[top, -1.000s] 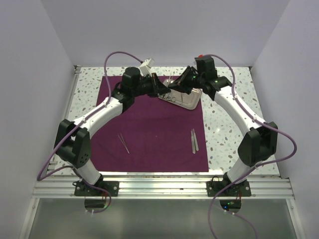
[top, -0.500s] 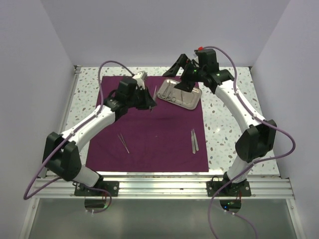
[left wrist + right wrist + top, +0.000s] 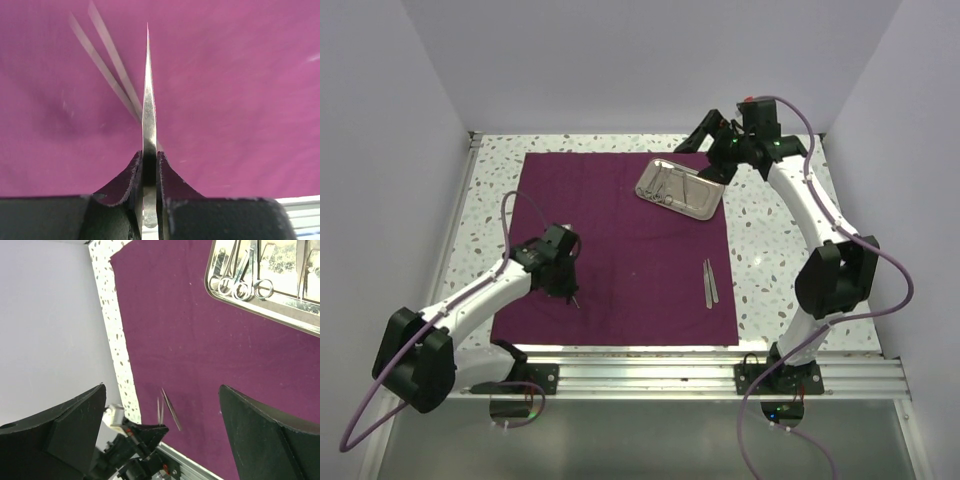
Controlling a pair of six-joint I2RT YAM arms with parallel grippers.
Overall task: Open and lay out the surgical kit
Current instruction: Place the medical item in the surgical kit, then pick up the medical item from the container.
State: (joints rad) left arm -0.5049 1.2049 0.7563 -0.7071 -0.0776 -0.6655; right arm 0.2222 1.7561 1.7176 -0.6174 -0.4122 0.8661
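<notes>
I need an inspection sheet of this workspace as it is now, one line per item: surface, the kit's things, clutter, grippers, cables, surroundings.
Surface: speckled table, mostly covered by the flat purple cloth.
Job's things: steel tray at the cloth's far right, ring-handled instruments inside it; right tweezers and left tweezers lying on the cloth.
Clutter: nothing seen.
Grippers: left gripper shut on the held tweezers, low over the cloth; right gripper open, empty, raised near the tray.
Cables: left cable and right cable, purple, along the arms.
Surroundings: pale walls; metal rail at the near edge.
</notes>
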